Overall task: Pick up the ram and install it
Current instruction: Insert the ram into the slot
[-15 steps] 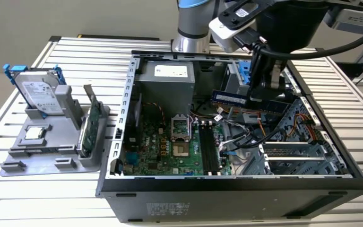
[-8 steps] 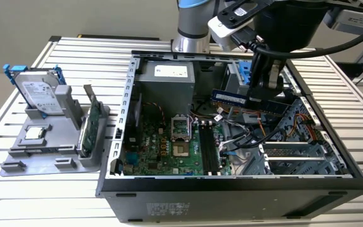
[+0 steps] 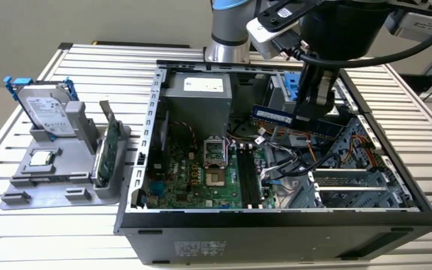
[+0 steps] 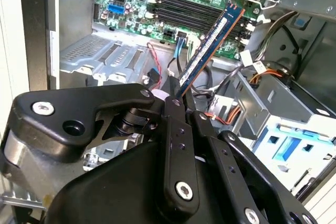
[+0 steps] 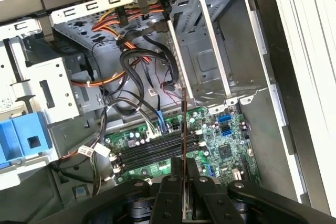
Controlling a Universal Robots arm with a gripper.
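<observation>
Ram (image 3: 272,114): slim, flat blue-green stick with dark chips, held over the open steel case (image 3: 156,112).
Gripper (image 4: 176,98): matte black fingers clamped onto its edge.

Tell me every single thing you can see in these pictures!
ram: one, blue-green, held over the open case
computer case: one, black and grey, open, on the table
motherboard: one, green, on the case floor
power supply: one, grey, at the case's far end
cables: many, orange and black, inside the case
hard drive: one, silver in a blue frame, standing in the holder
expansion card: one, green, on edge in the holder
holder: one, grey, at the exterior view's left
table: one, silver, slatted
robot arm: one, silver-grey, behind the case
gripper: one, black, shut on the ram
</observation>
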